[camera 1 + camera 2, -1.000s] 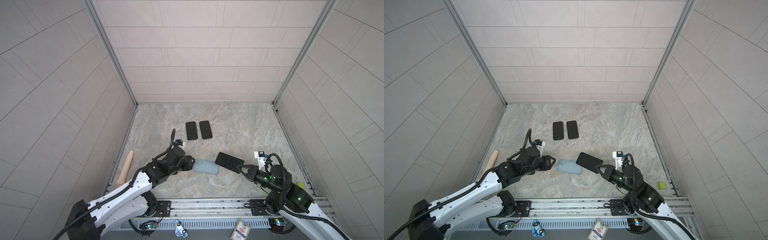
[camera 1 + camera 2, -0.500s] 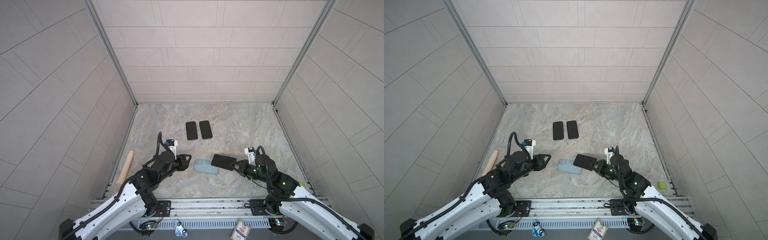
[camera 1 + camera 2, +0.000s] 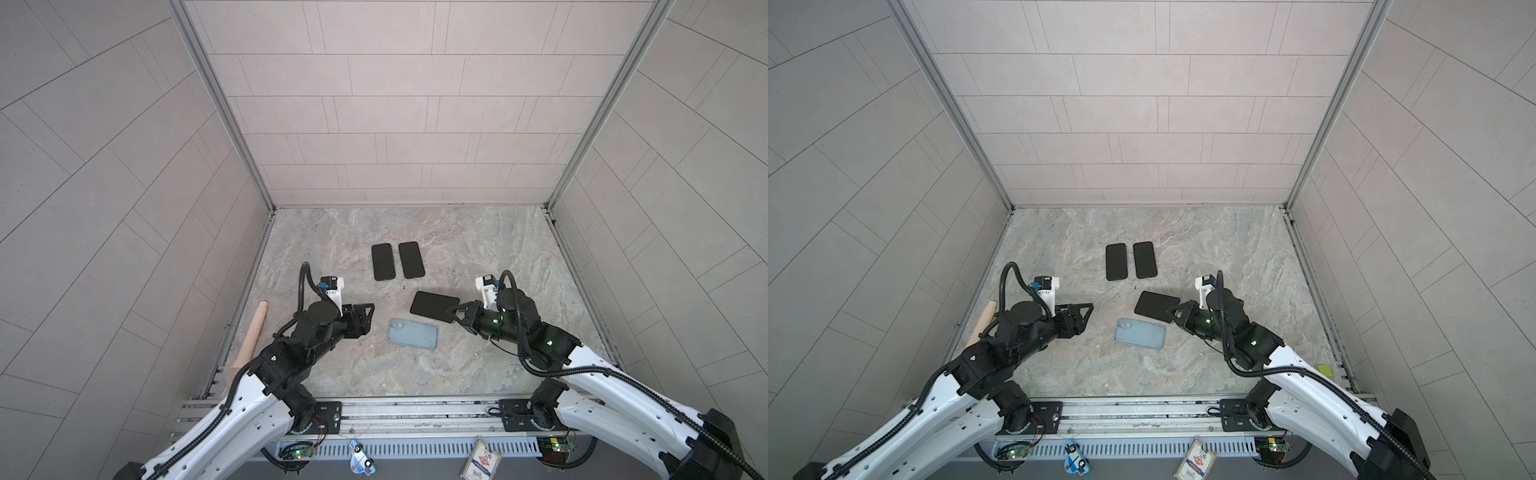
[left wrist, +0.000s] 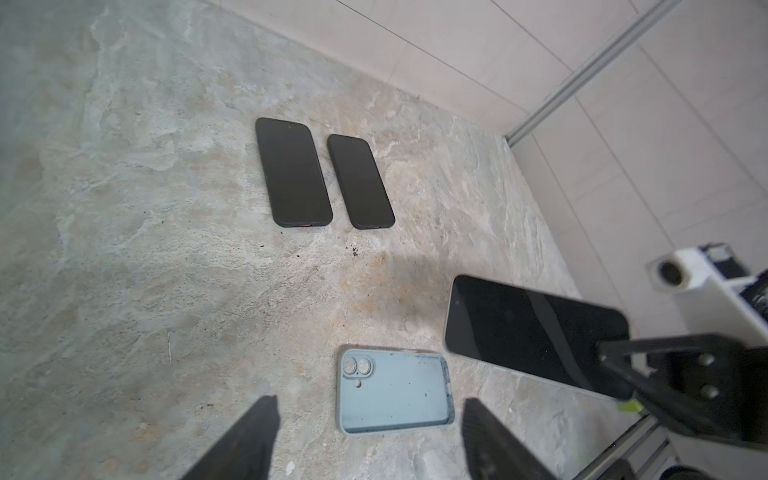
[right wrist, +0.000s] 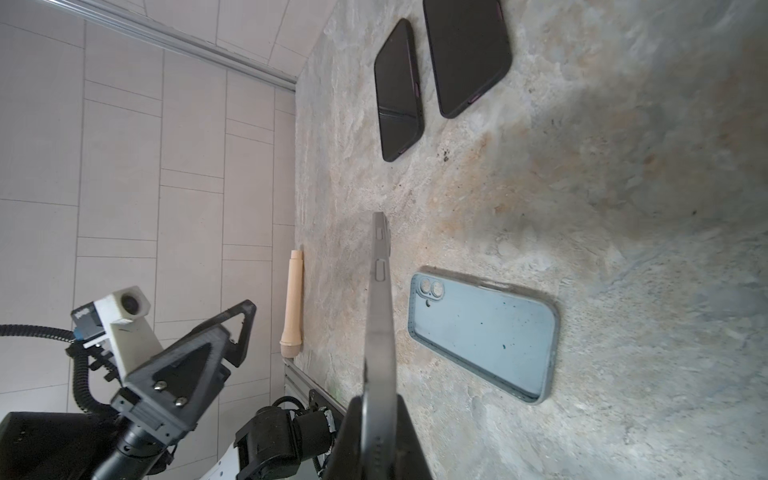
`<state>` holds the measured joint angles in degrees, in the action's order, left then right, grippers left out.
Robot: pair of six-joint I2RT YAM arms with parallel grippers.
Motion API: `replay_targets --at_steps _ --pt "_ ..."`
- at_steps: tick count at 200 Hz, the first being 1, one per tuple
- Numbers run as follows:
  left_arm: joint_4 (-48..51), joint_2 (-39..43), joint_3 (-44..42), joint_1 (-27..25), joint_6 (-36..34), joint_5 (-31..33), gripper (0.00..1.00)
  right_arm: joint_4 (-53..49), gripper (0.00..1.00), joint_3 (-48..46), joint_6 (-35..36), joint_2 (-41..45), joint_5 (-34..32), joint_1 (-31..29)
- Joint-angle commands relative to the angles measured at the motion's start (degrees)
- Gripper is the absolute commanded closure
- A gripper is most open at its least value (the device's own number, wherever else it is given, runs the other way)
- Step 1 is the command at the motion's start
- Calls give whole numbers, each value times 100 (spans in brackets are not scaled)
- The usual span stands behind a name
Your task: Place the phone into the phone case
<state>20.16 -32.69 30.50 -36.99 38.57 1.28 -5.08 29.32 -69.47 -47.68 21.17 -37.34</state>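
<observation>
Two arms: both reach in from the 6 o'clock edge of the tabletop (image 3: 478,249), one on its 9 o'clock side and one on its 3 o'clock side, tips facing each other across the middle.
right fingers (image 3: 454,311): closed tight on the short 3 o'clock end of the phone (image 3: 432,305), one finger over the screen and one beneath.
phone: black screen up, held clear of the stone with its shadow below. Its long axis runs from 3 towards 9 o'clock. The right wrist view shows it edge-on (image 5: 380,299), side buttons visible.
phone case (image 3: 412,333): pale blue and empty, flat on the tabletop a little towards 6 o'clock from the centre. Its hollow side is up and the camera cut-outs are at its 9 o'clock end.
phone to case: just beside the case at its 1 o'clock corner, not inside it. Whether its edge overhangs the rim I cannot tell.
left fingers (image 3: 365,318): spread wide and holding nothing, at 9 o'clock of the case and apart from it.
dark phones (image 3: 382,262) (image 3: 411,260): two, flat, side by side at 12 o'clock of the case, well apart from both arms.
wooden handle (image 3: 252,332): on the tabletop, near its 8 o'clock edge.
</observation>
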Motion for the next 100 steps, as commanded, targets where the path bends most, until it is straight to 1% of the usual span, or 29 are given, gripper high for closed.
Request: replay_targets --at_steps 1,12,19,33,52,63,87,95,100 --pt "37 54 -131 677 130 -615 4 729 100 89 229 -251 425 -18" --pt "-250 -35 -342 1149 269 -1223 1 952 100 95 354 -505 651 -20" --pt "-448 -105 -479 1434 515 -1643 0 1090 100 100 388 -661 775 -19" --pt "-548 -185 -604 1768 642 -2017 0 1263 100 173 515 -953 1022 -21" --pt "-384 -58 -602 1810 687 -1866 0 1278 100 284 716 -1325 1260 -27" --pt "-426 36 -723 1810 820 -1751 0 1462 100 265 680 -1535 1406 -23" --pt "-824 141 -1190 1809 1144 -1496 0 2014 100 78 407 -1789 1566 -27" --pt "-990 119 -1290 1805 1170 -1440 0 2042 100 35 435 -1782 1534 -24" --pt "-1132 74 -1336 1807 1208 -1437 0 1980 98 30 501 -1768 1488 -25"
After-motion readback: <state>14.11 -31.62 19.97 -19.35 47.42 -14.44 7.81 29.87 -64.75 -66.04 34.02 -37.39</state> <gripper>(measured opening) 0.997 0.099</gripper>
